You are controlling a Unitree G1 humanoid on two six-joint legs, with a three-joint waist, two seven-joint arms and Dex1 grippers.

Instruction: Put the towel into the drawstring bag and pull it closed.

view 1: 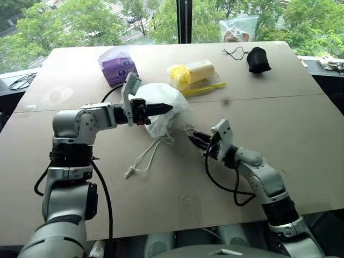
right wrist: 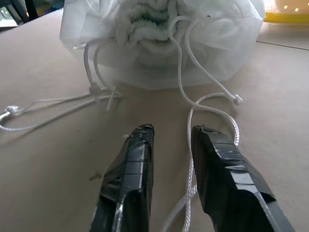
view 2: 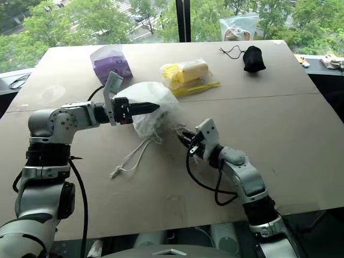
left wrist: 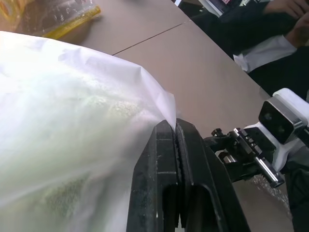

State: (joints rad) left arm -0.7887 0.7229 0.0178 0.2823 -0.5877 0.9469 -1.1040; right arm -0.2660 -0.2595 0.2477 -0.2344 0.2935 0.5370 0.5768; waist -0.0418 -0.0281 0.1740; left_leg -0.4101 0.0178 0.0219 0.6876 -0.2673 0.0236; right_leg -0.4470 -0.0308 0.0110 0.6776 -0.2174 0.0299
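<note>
The left gripper (view 1: 164, 108) has its jaws pressed together on the thin fabric of the drawstring bag (view 1: 161, 115), gripping it from the 9 o'clock side near the middle of the tabletop (view 1: 279, 123). The right gripper (right wrist: 171, 137) rests low at the bag's 4 o'clock, jaws parted, a white cord (right wrist: 190, 121) running between them, unclamped. The towel (right wrist: 145, 21) sits inside the bag, its green terry showing at the gathered mouth.
</note>
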